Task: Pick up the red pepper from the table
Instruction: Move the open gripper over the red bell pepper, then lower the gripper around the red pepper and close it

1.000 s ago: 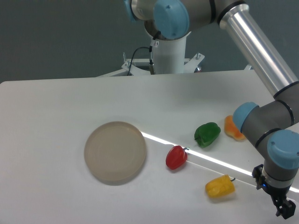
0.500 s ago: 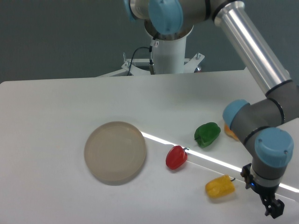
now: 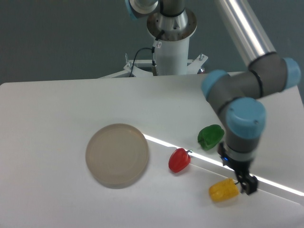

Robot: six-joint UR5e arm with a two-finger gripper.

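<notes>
On table (image 3: 57, 109) | red pepper (image 3: 179, 160) untouched | gripper (image 3: 248, 185) beside yellow pepper (image 3: 223, 190), jaw open

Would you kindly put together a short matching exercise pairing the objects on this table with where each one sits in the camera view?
Things:
1. red pepper
2. green pepper
3. yellow pepper
4. round beige disc

Places:
A. leftmost of the four, lying flat on the table
B. nearest the front edge, right beside the gripper
C. farthest back, under the arm's wrist
D. between the disc and the yellow pepper, on the bright strip of light

Pairs: 1-D, 2-C, 3-B, 4-A
</notes>
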